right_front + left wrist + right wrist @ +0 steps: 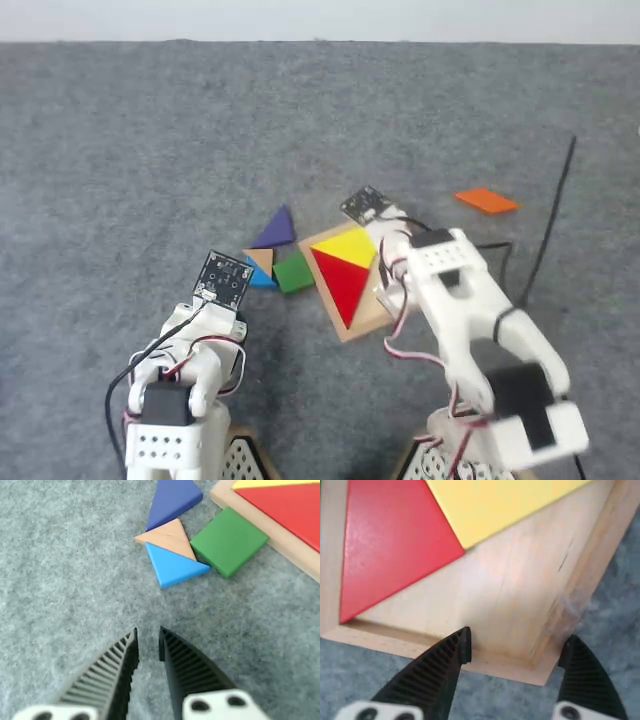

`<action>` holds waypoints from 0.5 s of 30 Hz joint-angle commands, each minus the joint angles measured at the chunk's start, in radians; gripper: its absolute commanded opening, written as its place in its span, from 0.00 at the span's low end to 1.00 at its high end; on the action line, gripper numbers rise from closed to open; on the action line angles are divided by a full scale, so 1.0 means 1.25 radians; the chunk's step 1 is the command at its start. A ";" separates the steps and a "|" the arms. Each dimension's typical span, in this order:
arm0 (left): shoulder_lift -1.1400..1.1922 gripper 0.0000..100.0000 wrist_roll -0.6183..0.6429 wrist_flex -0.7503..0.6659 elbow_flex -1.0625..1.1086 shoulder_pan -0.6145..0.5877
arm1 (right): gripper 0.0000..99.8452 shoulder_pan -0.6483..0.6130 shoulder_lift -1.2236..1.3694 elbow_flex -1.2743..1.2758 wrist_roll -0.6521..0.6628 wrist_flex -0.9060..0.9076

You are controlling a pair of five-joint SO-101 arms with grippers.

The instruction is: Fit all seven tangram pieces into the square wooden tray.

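The square wooden tray [362,322] holds a yellow triangle [348,245] and a red triangle [343,284]; the remainder of its floor [520,595] is bare wood. My right gripper [517,645] is open, its fingers either side of the tray's near right corner [388,298]. Left of the tray lie a purple triangle [172,497], a tan triangle [170,537], a blue triangle [172,567] and a green square [229,541], all close together. My left gripper [148,636] sits on the carpet short of them, partly open and holding nothing. An orange parallelogram [487,201] lies far right.
Grey carpet [150,150] covers the table. A black cable [548,230] runs along the right side near the orange piece. Both arm bases stand at the front edge. Wide free carpet lies to the left and behind the pieces.
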 commanded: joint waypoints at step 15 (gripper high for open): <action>-0.018 0.06 0.004 0.005 -0.008 0.004 | 0.28 0.141 -0.471 0.079 -0.085 0.071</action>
